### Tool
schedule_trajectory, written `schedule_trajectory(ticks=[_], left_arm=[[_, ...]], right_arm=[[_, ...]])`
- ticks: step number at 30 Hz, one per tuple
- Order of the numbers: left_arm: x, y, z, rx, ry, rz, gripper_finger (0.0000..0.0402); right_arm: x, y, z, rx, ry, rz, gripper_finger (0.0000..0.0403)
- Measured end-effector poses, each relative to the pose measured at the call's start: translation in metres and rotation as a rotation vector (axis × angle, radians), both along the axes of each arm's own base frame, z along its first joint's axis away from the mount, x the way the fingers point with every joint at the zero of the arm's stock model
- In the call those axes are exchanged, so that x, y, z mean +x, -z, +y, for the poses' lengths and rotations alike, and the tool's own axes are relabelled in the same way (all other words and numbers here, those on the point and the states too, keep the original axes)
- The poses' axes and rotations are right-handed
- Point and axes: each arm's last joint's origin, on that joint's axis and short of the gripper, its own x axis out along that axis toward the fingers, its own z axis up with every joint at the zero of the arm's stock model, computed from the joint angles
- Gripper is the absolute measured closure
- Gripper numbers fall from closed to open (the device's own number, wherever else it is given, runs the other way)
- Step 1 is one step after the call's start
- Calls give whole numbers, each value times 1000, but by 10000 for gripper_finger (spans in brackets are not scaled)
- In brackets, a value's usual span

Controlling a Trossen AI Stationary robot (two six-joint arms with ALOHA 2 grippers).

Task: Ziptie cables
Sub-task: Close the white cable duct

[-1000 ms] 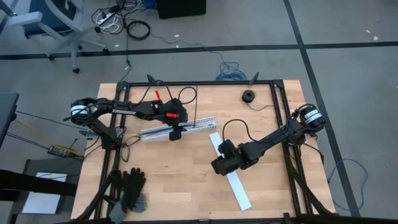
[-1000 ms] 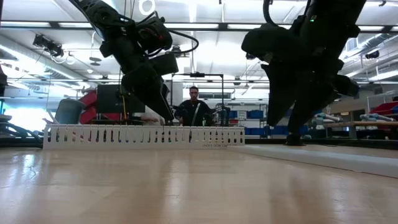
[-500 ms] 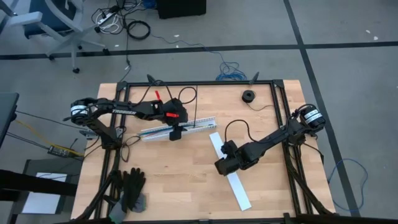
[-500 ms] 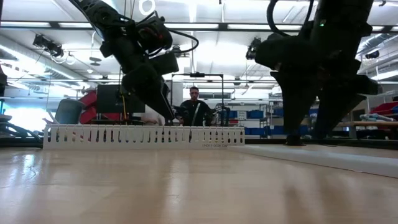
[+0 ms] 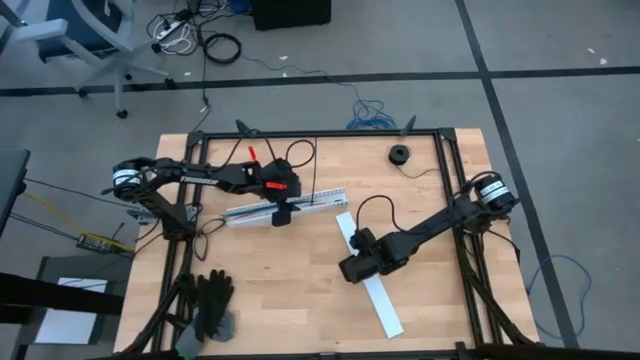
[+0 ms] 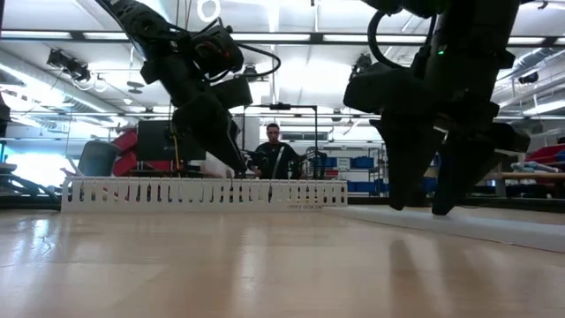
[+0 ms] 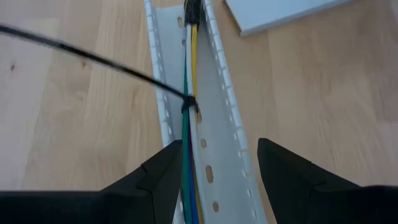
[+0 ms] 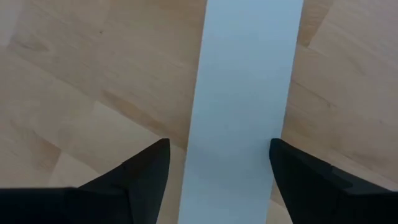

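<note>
The cables [image 7: 188, 134] lie inside the white channel [image 5: 285, 207], cinched by a black tie [image 7: 189, 104]. The left hand [image 7: 217, 171] straddles them, released. The right hand [image 8: 217, 171], released, straddles a flat white strip [image 5: 370, 275] mid-bench [image 5: 300, 300].

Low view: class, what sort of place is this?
Probably a robotics lab or workshop: two robot arms work at a wooden table, ceiling strip lights run overhead, and shelving with blue bins stands behind.
</note>
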Motion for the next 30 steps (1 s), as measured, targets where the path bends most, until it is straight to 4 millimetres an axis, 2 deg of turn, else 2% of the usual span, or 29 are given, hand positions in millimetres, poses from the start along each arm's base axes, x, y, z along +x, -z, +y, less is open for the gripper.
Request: schedule_trajectory(ticks=[10, 16, 23, 30], left_arm=[[-6, 11, -2, -7, -3, 20, 218], [-6, 10, -2, -6, -3, 17, 218], [-6, 10, -2, -7, -4, 13, 218], [-6, 10, -2, -6, -4, 12, 218]], right_arm=[[-1, -4, -8, 58, -14, 78, 178], [-2, -19, -10, 52, -45, 9, 185], [-5, -40, -12, 32, -103, -59, 180], [-7, -47, -11, 9, -135, -82, 156]])
